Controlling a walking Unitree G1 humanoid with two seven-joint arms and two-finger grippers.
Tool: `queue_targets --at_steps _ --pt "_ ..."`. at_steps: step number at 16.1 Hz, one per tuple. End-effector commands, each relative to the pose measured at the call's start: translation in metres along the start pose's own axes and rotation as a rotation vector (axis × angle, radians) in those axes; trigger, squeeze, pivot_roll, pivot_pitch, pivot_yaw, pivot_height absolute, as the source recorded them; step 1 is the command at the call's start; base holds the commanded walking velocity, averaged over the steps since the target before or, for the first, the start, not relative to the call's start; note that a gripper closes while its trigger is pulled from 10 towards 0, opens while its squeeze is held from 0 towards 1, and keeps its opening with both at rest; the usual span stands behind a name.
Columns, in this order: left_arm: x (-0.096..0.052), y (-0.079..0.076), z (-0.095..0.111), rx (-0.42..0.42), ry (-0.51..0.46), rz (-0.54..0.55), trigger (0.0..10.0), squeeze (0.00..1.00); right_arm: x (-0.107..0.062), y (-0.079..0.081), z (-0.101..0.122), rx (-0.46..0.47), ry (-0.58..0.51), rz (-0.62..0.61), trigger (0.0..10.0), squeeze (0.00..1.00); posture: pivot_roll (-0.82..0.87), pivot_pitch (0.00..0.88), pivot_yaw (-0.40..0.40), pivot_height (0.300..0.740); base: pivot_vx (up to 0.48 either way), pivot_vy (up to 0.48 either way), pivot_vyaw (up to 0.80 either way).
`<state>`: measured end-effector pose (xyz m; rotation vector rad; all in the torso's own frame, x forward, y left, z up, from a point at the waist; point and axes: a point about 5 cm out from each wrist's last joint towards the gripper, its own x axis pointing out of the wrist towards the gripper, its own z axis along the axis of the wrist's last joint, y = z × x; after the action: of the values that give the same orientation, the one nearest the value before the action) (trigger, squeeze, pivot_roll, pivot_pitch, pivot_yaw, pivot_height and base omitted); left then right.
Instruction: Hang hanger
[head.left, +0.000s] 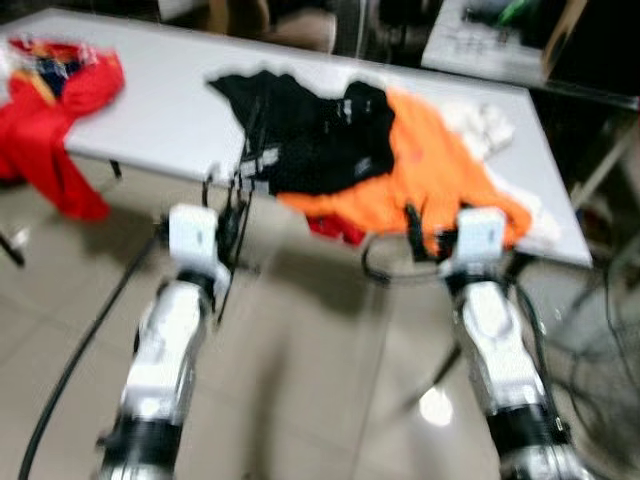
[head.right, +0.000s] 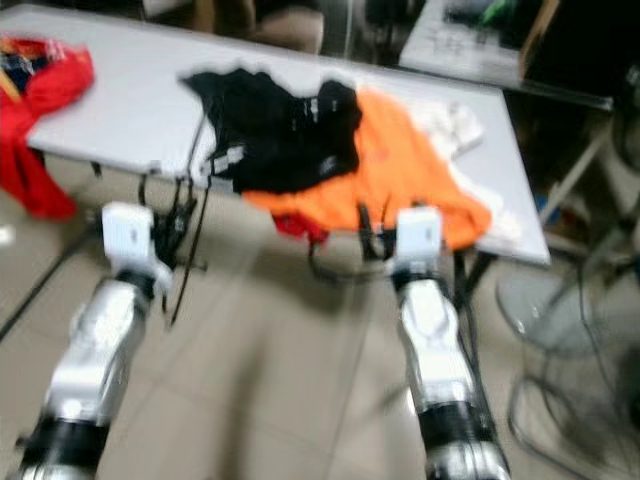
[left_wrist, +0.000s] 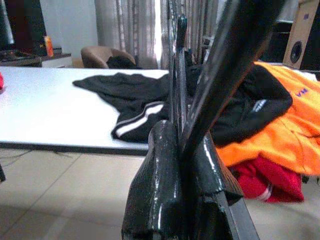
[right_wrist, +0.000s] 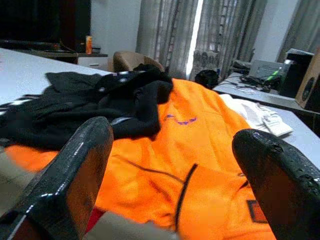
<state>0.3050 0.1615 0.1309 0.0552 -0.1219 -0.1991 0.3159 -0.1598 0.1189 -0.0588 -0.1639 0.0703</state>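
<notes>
- Two tools before my table (head.left: 170, 110): left tool (left_wrist: 187, 150) pinches black hanger (left_wrist: 177, 75); right tool (right_wrist: 172, 165) spread.
- Black garment (head.left: 310, 130), orange garment (head.left: 430, 170) heaped ahead; red cloth (head.left: 50, 110) far left.

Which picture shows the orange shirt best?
The right wrist view: the orange shirt is close and sharp between the open right pincer. Both eye views show it whole but blurred; the left wrist view catches one edge.

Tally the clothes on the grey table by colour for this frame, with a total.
Red: 2, a red garment at the table's left end and a red garment under the orange one
Black: 1, a black garment with white stripes
Orange: 1, an orange garment
White: 1, a white cloth
Total: 5
Blur may hide further layers.
</notes>
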Motion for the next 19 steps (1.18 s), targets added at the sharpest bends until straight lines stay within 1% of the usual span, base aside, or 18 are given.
queue_targets --at_steps 1,2,3,4,5,7,10,13,14,15,16,17,19 --pt "0.007 -0.009 0.007 0.01 -0.024 -0.046 10.0 0.0 0.001 -0.014 0.001 -0.008 0.003 -0.048 10.0 0.24 -0.04 0.0 -0.034 0.74 0.442 0.0 0.58" --pt "0.009 -0.009 0.011 0.021 -0.035 -0.06 10.0 0.0 0.003 -0.016 0.002 -0.015 0.001 -0.063 10.0 0.2 -0.04 0.0 -0.031 0.74 0.442 0.0 0.0" --pt "0.012 -0.007 0.015 0.028 -0.049 -0.068 10.0 0.0 0.006 -0.018 0.005 -0.03 -0.007 -0.077 10.0 0.19 -0.04 0.0 -0.028 0.74 0.442 0.0 0.0" --pt "0.013 -0.005 0.018 0.027 -0.055 -0.066 10.0 0.0 0.009 -0.019 0.008 -0.038 -0.015 -0.083 10.0 0.16 -0.04 0.0 -0.025 0.74 0.439 0.0 0.0" --pt "0.014 -0.004 0.018 0.027 -0.058 -0.062 10.0 0.0 0.011 -0.02 0.011 -0.04 -0.026 -0.085 10.0 0.15 -0.04 0.0 -0.022 0.74 0.439 0.0 0.0" --pt "0.014 -0.004 0.018 0.02 -0.055 -0.066 10.0 0.0 0.014 -0.025 0.015 -0.053 -0.039 -0.099 10.0 0.09 -0.04 0.0 -0.016 0.74 0.442 0.0 0.0" --pt "0.014 -0.008 0.016 0.018 -0.05 -0.083 10.0 0.0 0.014 -0.03 0.013 -0.055 -0.03 -0.12 10.0 0.09 -0.05 0.0 -0.012 0.74 0.442 0.0 0.0" --pt "0.014 -0.006 0.016 0.022 -0.047 -0.09 10.0 0.0 0.012 -0.028 0.014 -0.057 -0.036 -0.123 10.0 0.09 -0.05 0.0 -0.008 0.74 0.441 0.0 0.0" --pt "0.015 -0.007 0.016 0.027 -0.043 -0.1 10.0 0.0 0.012 -0.031 0.012 -0.045 -0.03 -0.145 10.0 0.09 -0.05 0.0 -0.004 0.74 0.446 0.0 0.0" --pt "0.016 -0.01 0.013 0.045 -0.03 -0.116 10.0 0.0 0.011 -0.034 0.008 -0.033 -0.005 -0.17 10.0 0.1 -0.05 0.0 0.001 0.74 0.0 0.0 0.0" --pt "0.016 -0.013 0.01 0.038 -0.012 -0.125 10.0 0.0 0.009 -0.035 0.004 -0.036 0.015 -0.178 10.0 0.1 -0.06 0.0 0.003 0.74 0.0 0.0 0.0" --pt "0.016 -0.014 0.008 0.001 -0.001 -0.124 10.0 0.0 0.006 -0.035 0.002 -0.038 0.015 -0.181 10.0 0.09 -0.06 0.0 0.006 0.74 0.0 0.0 0.0" --pt "0.017 -0.015 0.005 -0.019 0.01 -0.13 10.0 0.0 0.003 -0.034 -0.001 -0.042 0.027 -0.175 10.0 0.09 -0.07 0.0 0.011 0.74 0.0 0.0 0.0"
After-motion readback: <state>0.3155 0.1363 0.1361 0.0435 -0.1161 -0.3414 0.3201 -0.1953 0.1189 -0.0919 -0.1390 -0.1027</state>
